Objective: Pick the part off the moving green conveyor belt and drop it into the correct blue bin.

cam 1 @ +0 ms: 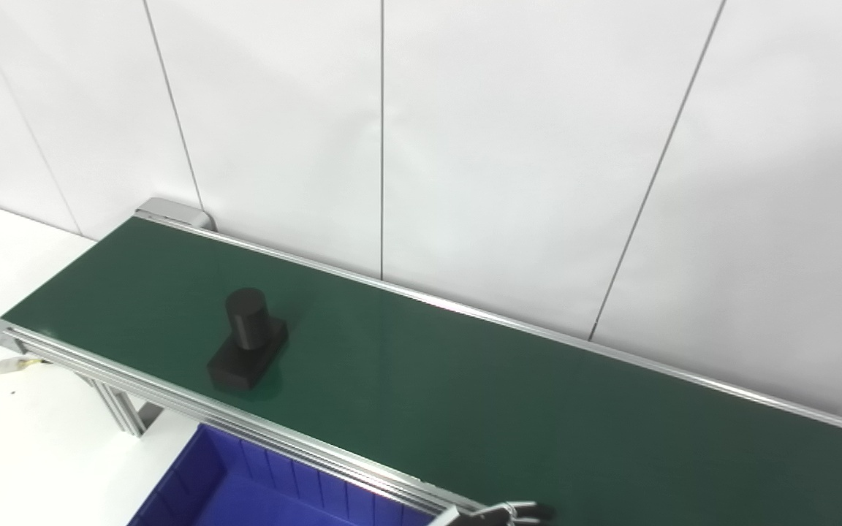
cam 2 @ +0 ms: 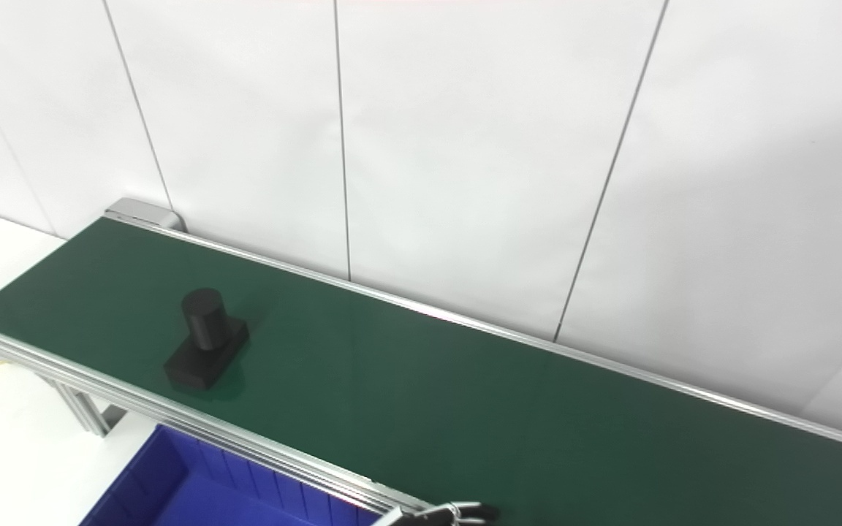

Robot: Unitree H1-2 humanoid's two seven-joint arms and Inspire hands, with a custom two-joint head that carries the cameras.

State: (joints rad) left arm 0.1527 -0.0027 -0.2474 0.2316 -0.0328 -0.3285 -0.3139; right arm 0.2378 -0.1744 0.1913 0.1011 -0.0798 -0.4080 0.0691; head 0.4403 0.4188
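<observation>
Only the tips of one hand's fingers [cam 1: 498, 513] poke up at the bottom picture edge; the rest of that hand and its arm are cut off, so whose it is and how it is held cannot be told. The blue bin [cam 1: 245, 489] is cropped below, showing its far wall, left side wall and part of its inside. The conveyor belt [cam 1: 538, 409] runs off the right edge. A small wired piece [cam 1: 8, 365] at the tabletop's left edge is too small to identify.
</observation>
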